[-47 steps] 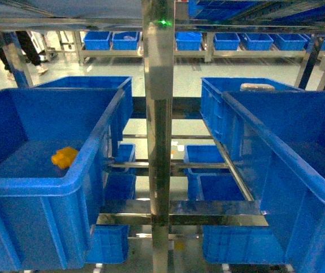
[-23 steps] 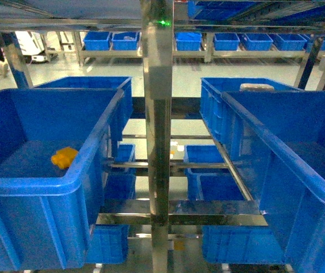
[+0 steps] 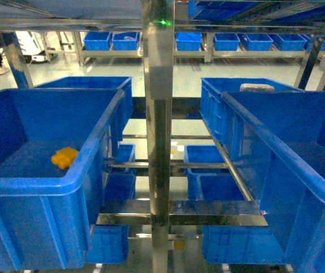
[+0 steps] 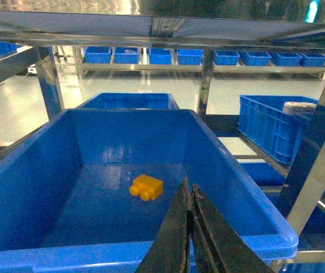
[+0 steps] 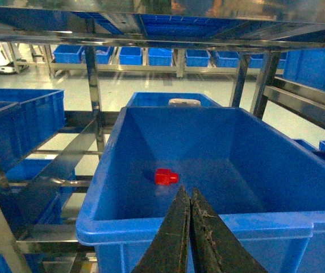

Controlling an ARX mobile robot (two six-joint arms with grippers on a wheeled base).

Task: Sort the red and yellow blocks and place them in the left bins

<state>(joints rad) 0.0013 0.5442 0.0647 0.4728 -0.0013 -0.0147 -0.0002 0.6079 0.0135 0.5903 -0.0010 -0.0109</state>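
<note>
Yellow brick (image 4: 146,186) lies on the floor of the front left bin (image 4: 253,223), two studs facing the camera, nothing touching it — same spot as in the frames from a second ago, so no block has moved. Only change: people walking at the far left background have mostly gone out of view. That means nothing for the task; the yellow piece looks already sorted.

A red block (image 5: 166,176) sits on the floor of the right-hand crate (image 5: 168,222) per the right wrist view — judged to be the piece left to move over to the left side.

Left pincer (image 4: 188,193) is pressed together, empty, its tips over the bin's near rim and pointing in toward the brick, clear of it. Right pincer (image 5: 186,198) is likewise closed together and empty, hovering at the near rim of the right crate, aimed at the red block but apart from it. Neither arm shows in the head view; only the bins and the steel rack post (image 3: 158,142) show there.
</note>
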